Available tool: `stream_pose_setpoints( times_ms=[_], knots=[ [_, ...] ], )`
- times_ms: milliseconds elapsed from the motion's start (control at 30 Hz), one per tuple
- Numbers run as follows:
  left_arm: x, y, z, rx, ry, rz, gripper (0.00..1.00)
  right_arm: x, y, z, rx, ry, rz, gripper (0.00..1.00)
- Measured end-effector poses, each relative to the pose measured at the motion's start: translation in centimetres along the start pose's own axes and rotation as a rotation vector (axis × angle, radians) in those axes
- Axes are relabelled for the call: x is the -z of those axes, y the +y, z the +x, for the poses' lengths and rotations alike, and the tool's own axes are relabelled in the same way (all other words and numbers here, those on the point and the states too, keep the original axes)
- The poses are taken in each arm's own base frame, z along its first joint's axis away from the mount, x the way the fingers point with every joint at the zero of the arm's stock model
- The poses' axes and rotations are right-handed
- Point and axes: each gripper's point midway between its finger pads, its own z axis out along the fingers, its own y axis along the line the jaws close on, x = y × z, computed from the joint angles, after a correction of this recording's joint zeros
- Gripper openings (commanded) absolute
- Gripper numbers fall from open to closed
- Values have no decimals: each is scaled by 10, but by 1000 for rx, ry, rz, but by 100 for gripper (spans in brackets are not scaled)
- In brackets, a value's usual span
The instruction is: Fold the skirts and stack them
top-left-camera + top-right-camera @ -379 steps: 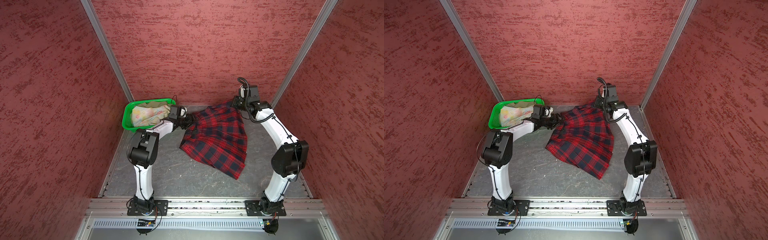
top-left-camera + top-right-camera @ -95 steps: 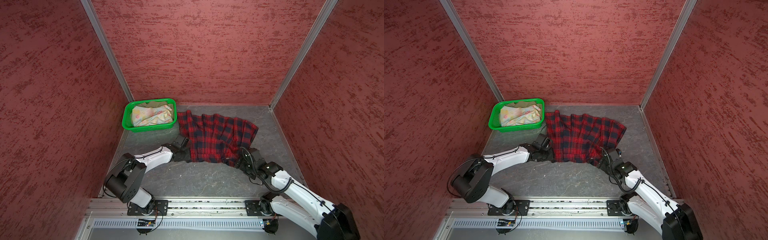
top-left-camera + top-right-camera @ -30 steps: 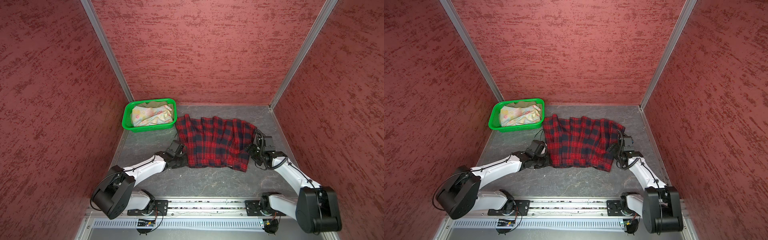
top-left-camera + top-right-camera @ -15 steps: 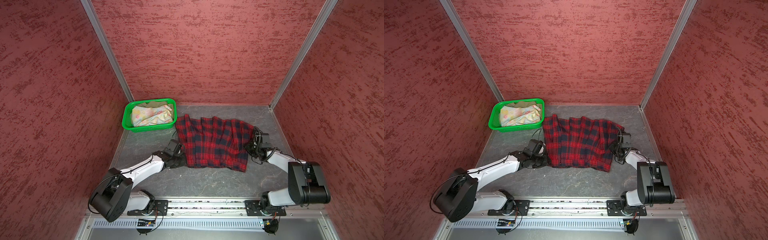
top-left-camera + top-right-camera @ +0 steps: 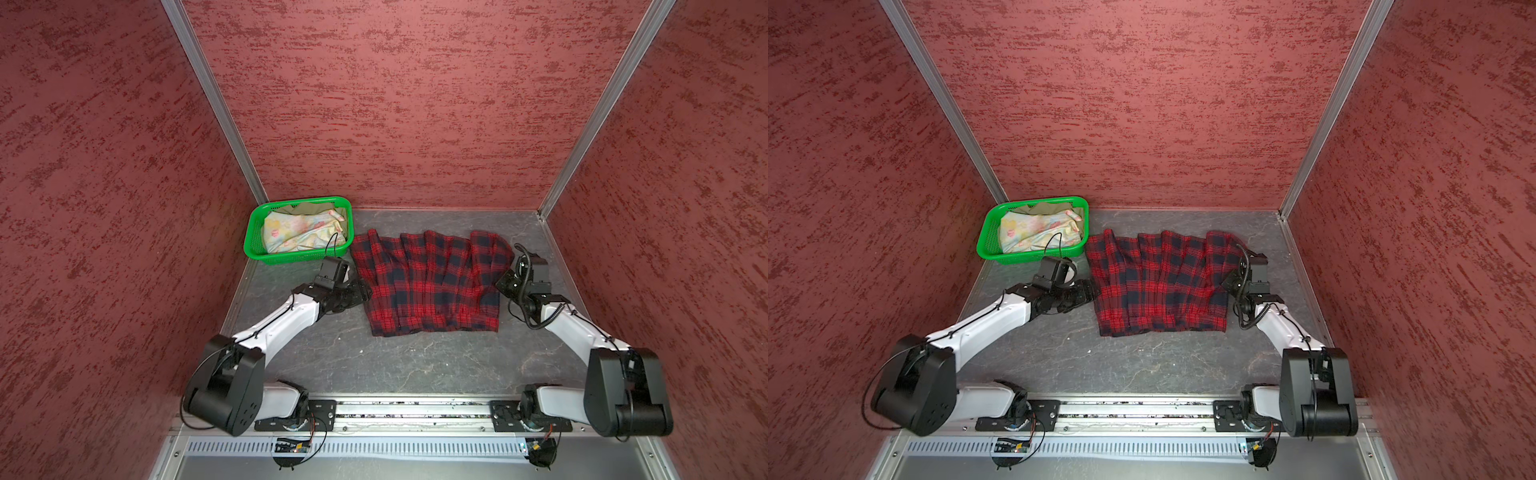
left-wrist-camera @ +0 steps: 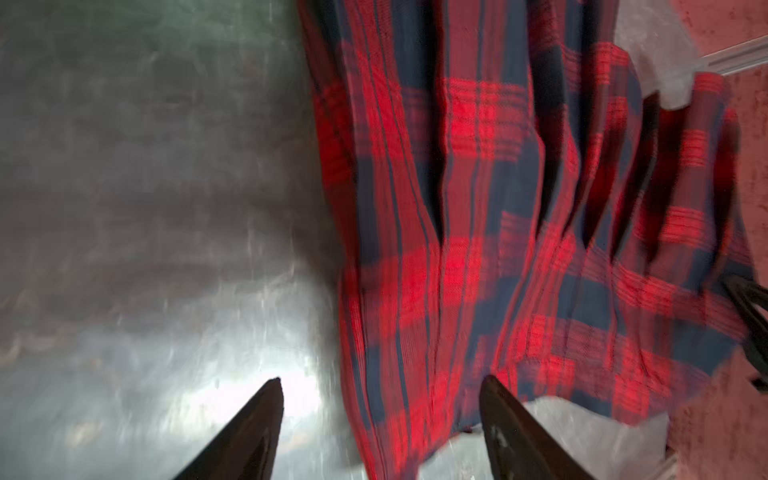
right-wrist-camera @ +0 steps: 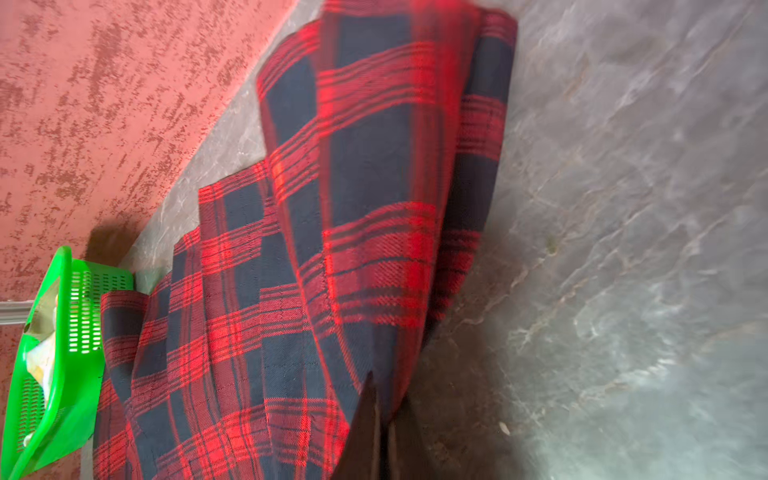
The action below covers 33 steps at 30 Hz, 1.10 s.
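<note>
on the grey marbled floor (image 5: 415, 365) in both top views i see the plaid skirt (image 5: 428, 286) (image 5: 1160, 286) spread flat. its pleats fan toward the back wall, its waistband faces the rail, and its long axis runs left to right. just beside its far left corner sits the green perforated basket (image 5: 291, 258), with the floral skirt (image 5: 299, 235) over the olive skirt (image 5: 309, 206). both arms reach low, with the left gripper (image 5: 362, 291) and the right gripper (image 5: 505, 283) at opposite side edges.

left wrist view, blurred: dark tapered fingers (image 6: 249, 436) stand apart, straddling the woven cloth's edge.

right wrist view: fingers (image 7: 365, 424) are pressed together at the skirt's edge. whether they pinch it i can't tell.
</note>
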Motion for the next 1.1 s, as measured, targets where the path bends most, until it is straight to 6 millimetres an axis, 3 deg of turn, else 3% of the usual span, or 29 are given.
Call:
stream_pose_setpoints(
  times_ms=[100,267,500,667,867,1100],
  knots=[
    [-26,0,-8,2,26,0,58,10,8,-11,27,-27,-1,0],
    [-65,-13,-20,-21,57,35,36,26,25,-29,69,-69,-24,0],
    [-87,-52,-18,-77,76,106,29,35,45,-33,136,-59,-33,0],
    [-96,-79,-10,-113,84,149,27,44,95,-25,221,-43,-101,0],
    [-108,-104,9,-142,117,186,26,36,163,9,305,26,-182,0],
    [-114,-115,20,-143,133,216,26,-12,220,85,364,169,-176,0]
  ],
)
